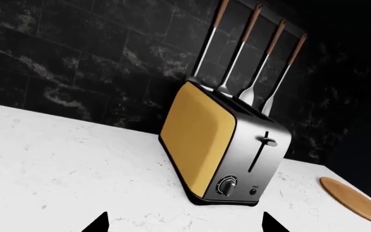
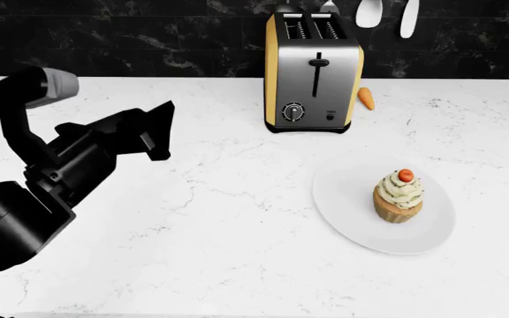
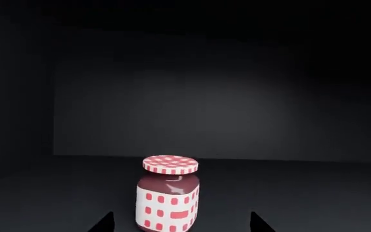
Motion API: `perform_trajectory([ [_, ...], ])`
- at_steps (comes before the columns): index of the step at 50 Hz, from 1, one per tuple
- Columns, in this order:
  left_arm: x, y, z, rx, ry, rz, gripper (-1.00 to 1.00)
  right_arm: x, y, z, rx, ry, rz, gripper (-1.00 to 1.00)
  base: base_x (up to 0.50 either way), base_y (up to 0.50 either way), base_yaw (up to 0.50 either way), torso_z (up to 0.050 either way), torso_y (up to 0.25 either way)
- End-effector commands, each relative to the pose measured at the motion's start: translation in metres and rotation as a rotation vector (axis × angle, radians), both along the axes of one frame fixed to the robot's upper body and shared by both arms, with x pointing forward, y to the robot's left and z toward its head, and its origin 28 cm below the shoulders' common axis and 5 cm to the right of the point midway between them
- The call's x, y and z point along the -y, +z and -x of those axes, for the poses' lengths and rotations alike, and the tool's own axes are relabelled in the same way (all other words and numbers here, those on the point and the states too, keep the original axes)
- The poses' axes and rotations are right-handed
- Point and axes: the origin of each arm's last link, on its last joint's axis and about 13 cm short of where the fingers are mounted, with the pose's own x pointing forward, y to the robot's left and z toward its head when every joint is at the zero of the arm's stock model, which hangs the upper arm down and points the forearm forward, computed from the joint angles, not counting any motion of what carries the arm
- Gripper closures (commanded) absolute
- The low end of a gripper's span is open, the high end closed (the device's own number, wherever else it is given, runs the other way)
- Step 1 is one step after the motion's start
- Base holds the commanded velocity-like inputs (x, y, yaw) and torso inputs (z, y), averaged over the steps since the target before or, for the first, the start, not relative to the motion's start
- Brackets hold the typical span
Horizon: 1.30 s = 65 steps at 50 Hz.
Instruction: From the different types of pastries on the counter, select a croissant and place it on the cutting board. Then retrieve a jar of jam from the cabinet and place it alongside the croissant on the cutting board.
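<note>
Our right pincer (image 3: 180, 223) is spread wide, the jam jar (image 3: 168, 193) upright between its tips, untouched. Our left pincer (image 2: 159, 130) hovers over the bench (image 2: 193, 218); it is open wide.

The left arm (image 2: 51, 172) is matte black, built of blocky angular links, with a black cylindrical cap (image 2: 57, 84) at its far joint. In each wrist view, only two black pointed fingertips (image 1: 98, 223) show.
</note>
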Motion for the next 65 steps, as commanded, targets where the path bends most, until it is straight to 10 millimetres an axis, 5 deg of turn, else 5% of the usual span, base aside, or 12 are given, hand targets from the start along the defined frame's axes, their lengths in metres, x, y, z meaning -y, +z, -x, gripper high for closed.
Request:
perform_trajectory([
  [1, -0.001, -0.003, -0.001, -0.007, -0.002, -0.003, -1.0, 0.003, 0.012, 0.003, 0.148, 0.018, -0.083, -1.0, 0.0, 0.0, 0.0, 0.0, 0.0],
  [39, 0.001, -0.005, -0.003, -0.013, 0.003, -0.014, -1.0, 0.015, 0.0, -0.005, 0.086, -0.014, -0.102, -1.0, 0.12, 0.02, 0.0, 0.0, 0.0],
  [52, 0.001, -0.005, -0.002, -0.01, 0.0, -0.017, -1.0, 0.015, 0.001, -0.001, 0.036, 0.133, -0.18, -1.0, 0.0, 0.0, 0.0, 0.0, 0.0],
  [65, 0.0, -0.007, -0.005, -0.02, 0.005, -0.022, -1.0, 0.02, -0.029, -0.024, -0.035, 0.12, -0.244, -1.0, 0.0, 0.0, 0.0, 0.0, 0.0],
])
